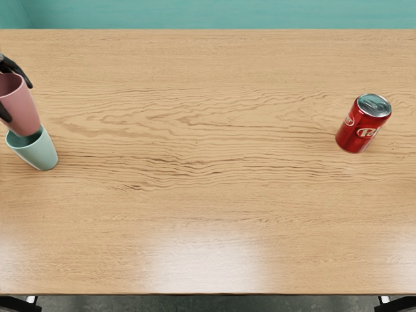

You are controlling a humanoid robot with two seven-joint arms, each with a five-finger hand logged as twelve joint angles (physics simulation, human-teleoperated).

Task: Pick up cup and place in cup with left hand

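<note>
Item, held: pink tapered cup [23, 109], at the far left of the scene, part of its rim being cropped by the picture's left edge. Its base is being presented over the mouth of the receiving cup; whether it is being seated inside, and how deep, cannot be told.

Item, holding: left hand [11, 65], black, only partly being shown. Its fingers are being closed around the pink cup, one being seen at the far side and one at the near left side.

Item, receiving: mint-green cup [39, 153], being stood upright on the table, just nearer than the pink cup and slightly to its right.

Status: pick-up is being judged complete; alignment is being judged nearly so. Lowering, nesting and letting go are being left as remaining work. A snagged rim or a tipped mint-green cup is being counted as the risk.

Item, apart: red soda can [362, 125], being stood upright at the right, well apart from both cups.

Item, support: wooden table [209, 214], its far and near edges both being shown. Open room is being offered by the wood grain to the right of the cups; to their left, the extent is being hidden by the picture's edge.
</note>
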